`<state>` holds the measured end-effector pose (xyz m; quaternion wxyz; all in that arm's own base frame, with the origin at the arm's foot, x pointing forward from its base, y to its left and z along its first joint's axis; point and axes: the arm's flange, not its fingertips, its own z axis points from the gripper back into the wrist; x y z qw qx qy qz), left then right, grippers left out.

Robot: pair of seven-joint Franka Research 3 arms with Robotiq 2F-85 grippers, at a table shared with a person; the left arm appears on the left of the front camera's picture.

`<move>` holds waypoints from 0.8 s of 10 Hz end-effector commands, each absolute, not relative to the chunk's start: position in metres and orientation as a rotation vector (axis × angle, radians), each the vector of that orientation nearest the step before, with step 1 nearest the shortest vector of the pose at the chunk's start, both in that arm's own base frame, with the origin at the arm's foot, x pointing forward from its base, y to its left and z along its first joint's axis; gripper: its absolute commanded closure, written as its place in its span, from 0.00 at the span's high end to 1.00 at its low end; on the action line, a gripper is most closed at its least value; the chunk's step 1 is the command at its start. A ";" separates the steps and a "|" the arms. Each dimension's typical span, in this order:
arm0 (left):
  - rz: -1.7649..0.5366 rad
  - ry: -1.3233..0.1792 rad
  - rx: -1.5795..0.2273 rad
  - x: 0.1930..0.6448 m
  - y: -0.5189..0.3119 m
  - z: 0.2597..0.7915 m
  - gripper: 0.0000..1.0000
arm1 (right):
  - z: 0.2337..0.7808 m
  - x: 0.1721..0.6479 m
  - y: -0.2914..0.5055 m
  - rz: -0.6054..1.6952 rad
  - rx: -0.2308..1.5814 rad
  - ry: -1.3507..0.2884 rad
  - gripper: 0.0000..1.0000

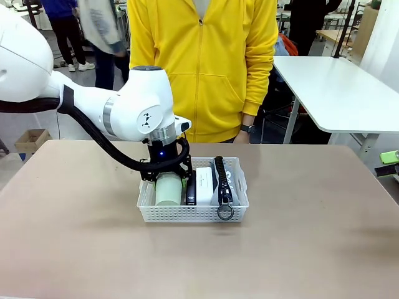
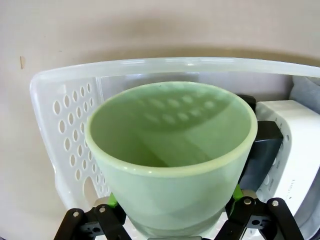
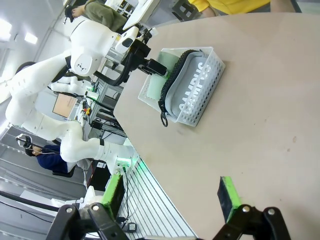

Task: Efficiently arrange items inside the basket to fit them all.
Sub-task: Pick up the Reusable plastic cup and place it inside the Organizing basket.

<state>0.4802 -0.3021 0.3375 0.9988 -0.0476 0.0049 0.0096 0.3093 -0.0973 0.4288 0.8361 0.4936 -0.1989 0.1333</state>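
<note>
While the left fingers (image 1: 167, 182) straddle the pale green cup (image 1: 168, 189) in the basket (image 1: 149, 212), the right fingers (image 3: 170, 197) hang open.

Stapler (image 1: 191, 187) mostly hidden between cup (image 1: 168, 189) and box (image 1: 204, 180).

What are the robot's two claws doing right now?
Left gripper: open around the pale green cup, inside the basket.
Right gripper: open, holding nothing.

Beige tabletop (image 1: 312, 205), white side table (image 1: 336, 93) at right, cardboard box (image 1: 31, 141) on floor
</note>
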 end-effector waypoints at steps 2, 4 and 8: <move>0.041 0.012 -0.062 0.482 -0.306 0.335 1.00 | 0.433 0.310 -0.096 0.262 1.063 -0.424 1.00; 0.038 0.006 -0.068 0.481 -0.305 0.338 1.00 | 0.433 0.310 -0.096 0.262 1.063 -0.424 1.00; 0.020 -0.035 -0.120 0.470 -0.299 0.361 1.00 | 0.433 0.310 -0.096 0.262 1.063 -0.424 1.00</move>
